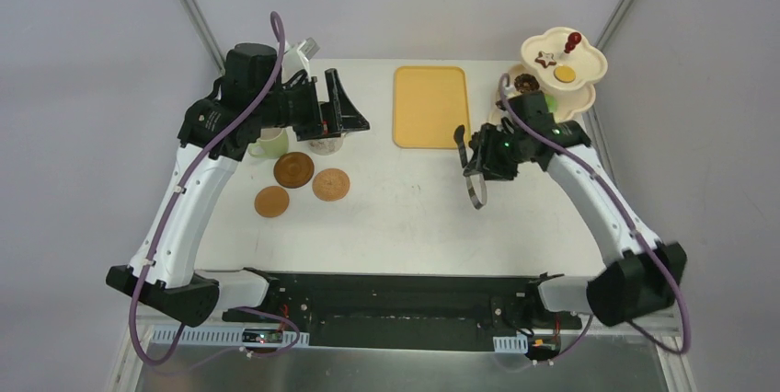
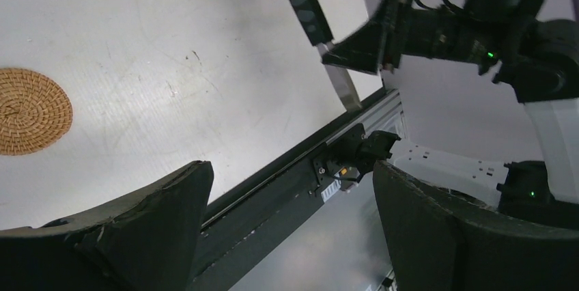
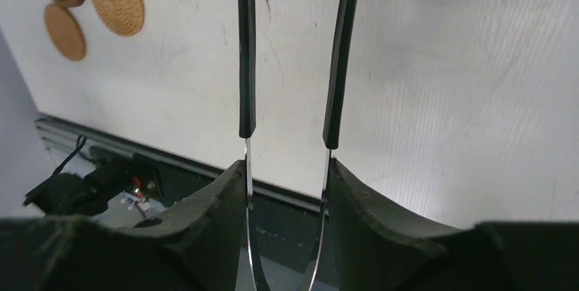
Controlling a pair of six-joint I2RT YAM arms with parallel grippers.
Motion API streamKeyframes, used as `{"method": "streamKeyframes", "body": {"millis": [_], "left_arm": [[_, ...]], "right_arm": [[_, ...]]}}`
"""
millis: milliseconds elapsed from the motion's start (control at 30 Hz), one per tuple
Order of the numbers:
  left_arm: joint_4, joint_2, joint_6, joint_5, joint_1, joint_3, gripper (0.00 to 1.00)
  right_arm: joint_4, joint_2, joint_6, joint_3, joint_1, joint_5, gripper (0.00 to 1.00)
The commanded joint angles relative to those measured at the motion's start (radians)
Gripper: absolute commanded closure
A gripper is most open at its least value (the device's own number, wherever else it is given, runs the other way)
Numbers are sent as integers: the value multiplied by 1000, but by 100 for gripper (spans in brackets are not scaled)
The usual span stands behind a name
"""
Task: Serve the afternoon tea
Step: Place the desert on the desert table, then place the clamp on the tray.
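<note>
Spreading bare and white between the two arms, the surface leaves open room through its middle and toward the near edge, where a black rail runs. A yellow tray lies at the far edge. The cream three-tier stand, with a red knob on top and toy pastries on its tiers, fills the far right corner. Three brown coasters cluster at left, with a light green mug and a patterned mug just behind them. Grey walls close in the scene. The left arm arches over the mugs, its left claw released, jaws wide on nothing. The right arm bends inward beside the stand, its right claw clenched around black tongs, squeezing their two arms between its fingers.
</note>
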Motion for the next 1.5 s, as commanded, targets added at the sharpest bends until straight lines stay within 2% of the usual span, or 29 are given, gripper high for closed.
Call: {"method": "streamKeyframes", "body": {"millis": [0,133,267,400,567,833,900,1033,1167,1233,1333,1433,1467], "left_arm": [[-5,-53,-4,-9,-8,10,9],[-65,-81,31,-61,-6,12,9],[-138,-99,72,-120,-4,8,9],[-177,-110,85,-170,-4,7,9],[-206,-113,85,-204,-4,-1,9],[-214,-122,40,-227,-4,-49,9],[-215,-124,25,-235,-4,-68,9],[-215,-131,3,-248,-4,-140,8],[-176,-153,0,-285,-4,-285,10],[-124,-150,14,-281,-6,-386,12],[-69,-79,43,-286,-23,-474,17],[-49,-8,82,-391,-51,-481,18],[-34,7,96,-434,-56,-482,18]], "right_arm": [[217,245,-23,145,90,180,54],[258,531,-123,371,113,277,52],[156,827,-182,674,112,350,52],[97,1041,-267,880,94,339,50],[93,1118,-298,925,79,277,46],[75,1118,-264,936,81,287,32],[29,1108,-242,973,84,290,2],[-49,1027,-167,989,101,335,0],[-117,828,-9,901,150,320,0],[-115,689,71,786,186,262,0],[-32,425,156,490,188,223,0],[33,176,185,293,157,165,0],[48,138,183,245,149,147,0]]}}
